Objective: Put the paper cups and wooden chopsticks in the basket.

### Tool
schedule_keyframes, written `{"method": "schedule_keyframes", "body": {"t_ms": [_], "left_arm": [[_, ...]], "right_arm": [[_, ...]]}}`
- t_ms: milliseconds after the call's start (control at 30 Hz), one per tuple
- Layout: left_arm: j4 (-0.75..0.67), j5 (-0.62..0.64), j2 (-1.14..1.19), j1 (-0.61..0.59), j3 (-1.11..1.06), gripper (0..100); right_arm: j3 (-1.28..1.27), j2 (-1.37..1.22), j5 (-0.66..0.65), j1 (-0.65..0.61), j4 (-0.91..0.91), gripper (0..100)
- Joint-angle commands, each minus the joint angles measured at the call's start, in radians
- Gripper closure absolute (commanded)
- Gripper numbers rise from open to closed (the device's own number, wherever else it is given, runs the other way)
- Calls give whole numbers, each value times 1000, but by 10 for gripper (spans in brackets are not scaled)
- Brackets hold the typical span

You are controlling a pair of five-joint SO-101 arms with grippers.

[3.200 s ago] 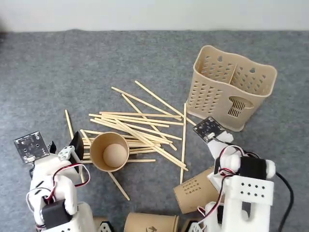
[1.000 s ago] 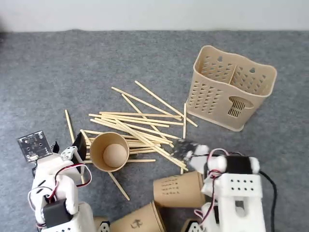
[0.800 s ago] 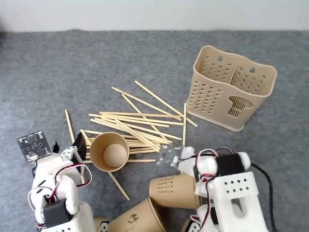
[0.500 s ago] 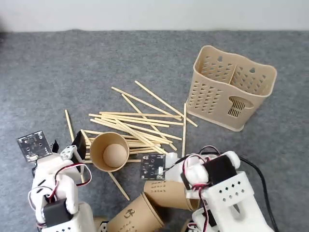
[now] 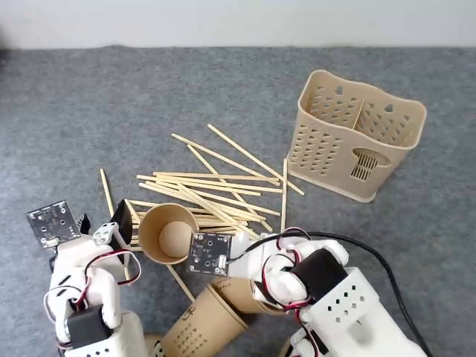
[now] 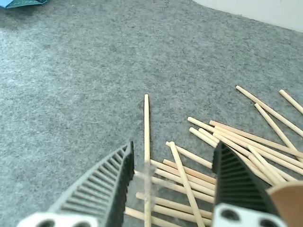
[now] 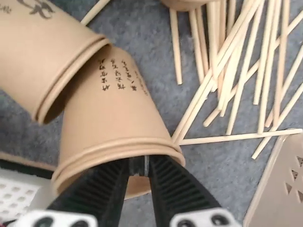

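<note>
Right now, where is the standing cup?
In the high view the cup stands left of centre, at the chopsticks' left end, beside the left end effector.

high view: fixed overhead, far off, looking down across the whole grey mat (image 5: 111, 97).
left wrist view: low and close, facing along the mat over chopsticks (image 6: 147, 118).
right wrist view: very close, looking down onto a paper cup (image 7: 113, 113).
shared: the chopsticks.

L tool (image 6: 173, 147) spread; R tool (image 7: 145, 161) clamped.
</note>
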State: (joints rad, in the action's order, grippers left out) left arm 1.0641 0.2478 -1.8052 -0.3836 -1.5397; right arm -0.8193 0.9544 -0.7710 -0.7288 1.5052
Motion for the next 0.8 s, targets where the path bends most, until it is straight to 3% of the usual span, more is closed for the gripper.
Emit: {"method": "schedule_keyframes", "body": {"t_ms": [0, 200, 367, 600, 767], "left_arm": [[-26, 6, -15, 2, 7, 739], [-26, 6, -15, 2, 7, 739], [-26, 6, -15, 2, 7, 739], [-26, 6, -15, 2, 5, 739], [-26, 6, -15, 2, 5, 739]], "right_arm": [[55, 7, 14, -7, -51, 988], [52, 7, 23, -10, -128, 874], [51, 7, 150, -81, -147, 775], [49, -2, 215, -219, -147, 733], [48, -4, 226, -242, -177, 682]]}}
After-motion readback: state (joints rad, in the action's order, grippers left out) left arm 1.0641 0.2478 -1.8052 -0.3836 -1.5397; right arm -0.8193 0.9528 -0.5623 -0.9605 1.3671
